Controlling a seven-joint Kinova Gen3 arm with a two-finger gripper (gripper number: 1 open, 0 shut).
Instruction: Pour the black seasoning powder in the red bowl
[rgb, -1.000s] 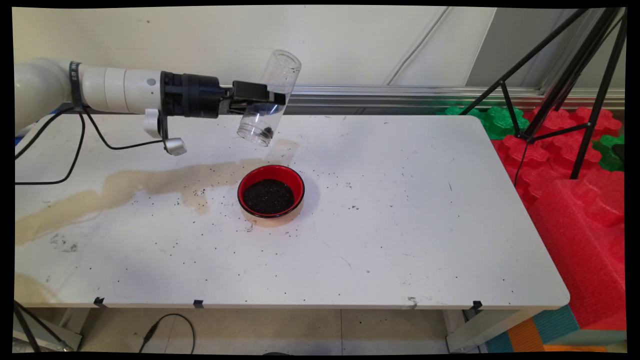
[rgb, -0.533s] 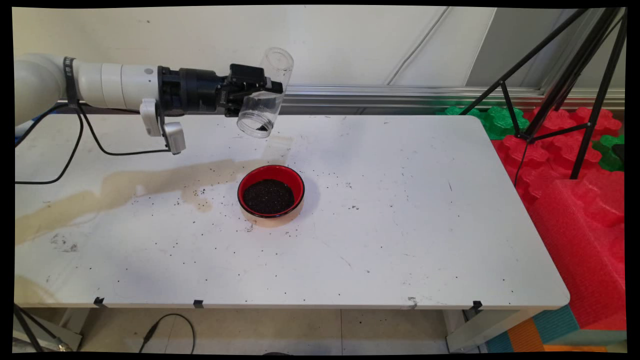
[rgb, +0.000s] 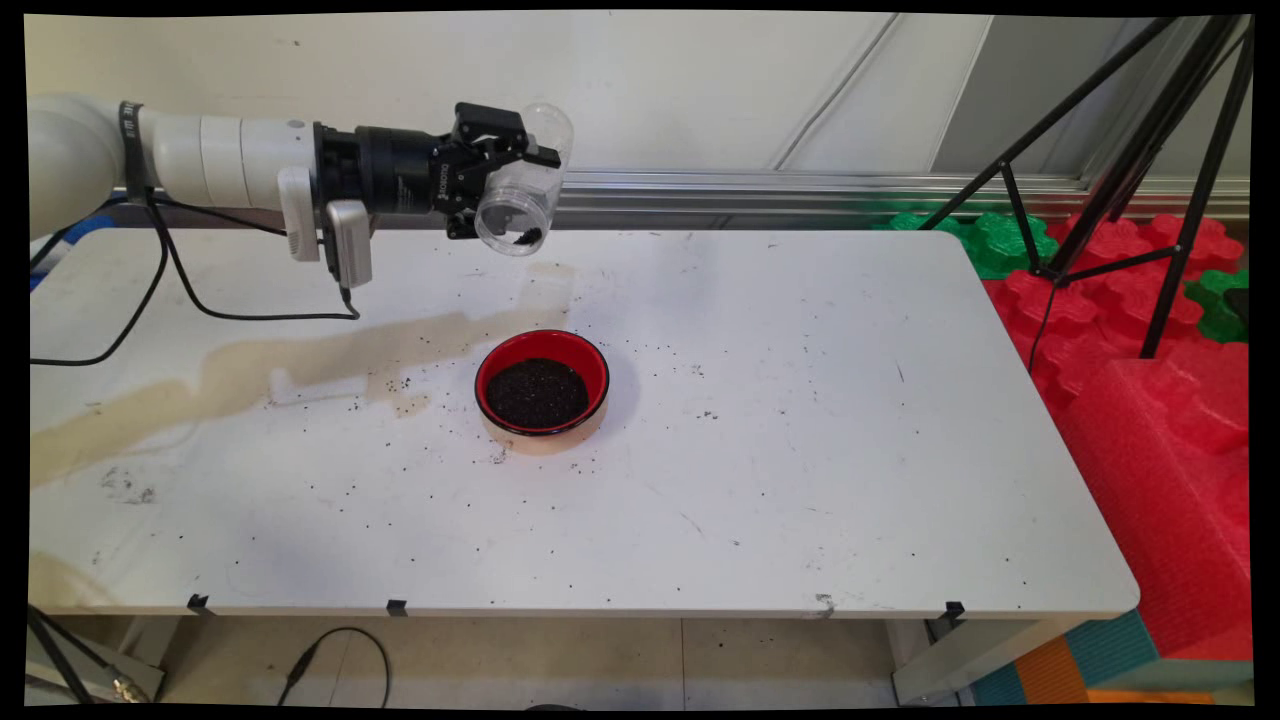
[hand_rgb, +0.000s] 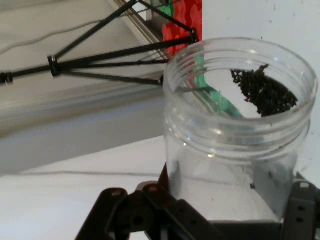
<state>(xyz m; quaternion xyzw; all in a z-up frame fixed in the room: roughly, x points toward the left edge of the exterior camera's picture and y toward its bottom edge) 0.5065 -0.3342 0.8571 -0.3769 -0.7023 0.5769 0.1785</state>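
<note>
A clear plastic jar is clamped between the fingers of the black gripper, held in the air above the far part of the white table. The jar is tilted, with its threaded open mouth turned down and towards the camera in the main view, and its closed base is raised towards the wall. A small clump of dark granules is seen clinging just inside the jar's mouth in the hand view, at about 4 o'clock from the mouth's centre; a few loose specks are stuck lower on the wall. The rest of the jar is see-through.

A red bowl with a tan outer wall is set on the table, well apart from the jar and at about 6 o'clock from it in the main view. It is filled with the same dark granules in a low mound. Scattered dark specks are spread over the table around the bowl, and the arm's tan shadow is stretched from 9 o'clock of the bowl towards the table's left edge.

In the hand view, the jar's base is cut off behind the gripper's linkage, and the fingertips are hidden by the jar wall. A black tripod at the table's far right is cut off by the top edge, beside red foam blocks.
</note>
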